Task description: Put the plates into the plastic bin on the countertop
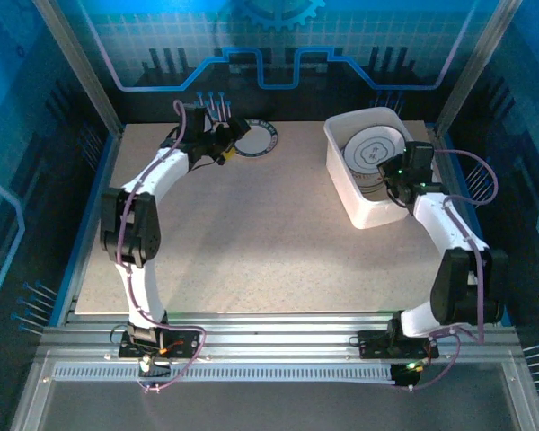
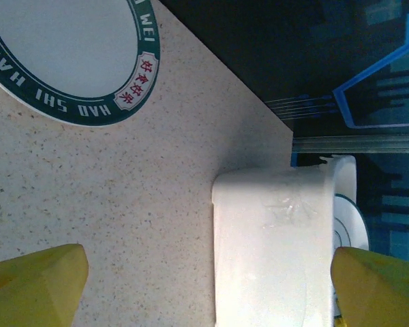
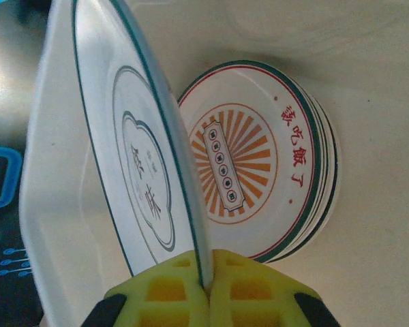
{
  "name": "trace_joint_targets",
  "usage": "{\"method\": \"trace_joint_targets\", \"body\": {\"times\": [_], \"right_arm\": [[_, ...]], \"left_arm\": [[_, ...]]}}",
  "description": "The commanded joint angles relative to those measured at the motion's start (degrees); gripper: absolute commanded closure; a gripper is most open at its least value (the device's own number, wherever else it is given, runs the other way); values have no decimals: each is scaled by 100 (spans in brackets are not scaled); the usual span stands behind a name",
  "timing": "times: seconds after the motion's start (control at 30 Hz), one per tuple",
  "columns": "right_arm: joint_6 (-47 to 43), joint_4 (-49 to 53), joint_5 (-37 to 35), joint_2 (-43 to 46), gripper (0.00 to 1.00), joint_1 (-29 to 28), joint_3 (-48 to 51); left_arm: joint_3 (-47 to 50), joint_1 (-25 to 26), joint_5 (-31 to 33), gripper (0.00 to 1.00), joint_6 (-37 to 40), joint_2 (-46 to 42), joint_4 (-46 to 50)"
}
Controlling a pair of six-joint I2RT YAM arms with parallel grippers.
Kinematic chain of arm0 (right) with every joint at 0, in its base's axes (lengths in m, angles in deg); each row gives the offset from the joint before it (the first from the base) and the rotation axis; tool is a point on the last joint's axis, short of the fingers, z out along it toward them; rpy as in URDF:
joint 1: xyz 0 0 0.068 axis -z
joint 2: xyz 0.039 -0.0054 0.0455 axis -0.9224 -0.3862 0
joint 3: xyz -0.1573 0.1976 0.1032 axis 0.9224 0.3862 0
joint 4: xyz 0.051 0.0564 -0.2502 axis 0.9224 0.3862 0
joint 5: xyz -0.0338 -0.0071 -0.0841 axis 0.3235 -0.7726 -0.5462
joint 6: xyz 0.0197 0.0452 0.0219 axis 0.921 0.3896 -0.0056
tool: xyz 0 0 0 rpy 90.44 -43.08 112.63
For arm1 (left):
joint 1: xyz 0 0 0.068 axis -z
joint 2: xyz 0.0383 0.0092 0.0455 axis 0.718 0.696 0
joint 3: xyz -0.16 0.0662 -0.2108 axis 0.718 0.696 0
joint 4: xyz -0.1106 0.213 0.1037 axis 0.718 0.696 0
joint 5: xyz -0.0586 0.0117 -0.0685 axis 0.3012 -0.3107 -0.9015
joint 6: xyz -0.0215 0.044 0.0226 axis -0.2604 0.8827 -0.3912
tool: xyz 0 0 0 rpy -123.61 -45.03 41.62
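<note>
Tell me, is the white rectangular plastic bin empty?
Not empty: the bin holds a stack of round white plates, orange sunburst topmost.

The desk (image 1: pixel 251 233) is a beige speckled slab (blue-edged along its left side). Directly on it, near the far edge and left of centre, one white plate (image 1: pixel 254 138) with a dark green rim lies flat. A white plastic bin (image 1: pixel 368 214) stands toward the far right corner, well apart from that plate.

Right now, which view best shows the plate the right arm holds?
Right wrist: the grey-motif plate is tilted, pinched at its rim by the jaws. Top external shows it small over the plastic bin; left wrist, perhaps a rim sliver.
</note>
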Motion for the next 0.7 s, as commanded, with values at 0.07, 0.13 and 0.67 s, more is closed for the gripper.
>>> {"method": "trace_joint_targets", "body": {"times": [0.07,0.13,0.67], "right_arm": [[206,29,-81,-529,100,36,-526],[342,-20,-119,-691,100,22,-525],[240,389,-44,-1517,41,-28,-1174]], "left_arm": [[-493,-75,109,7,-37,483,1],[-567,-85,178,7,-107,644,-67],[-1224,-129,703,8,-485,1785,-426]]}}
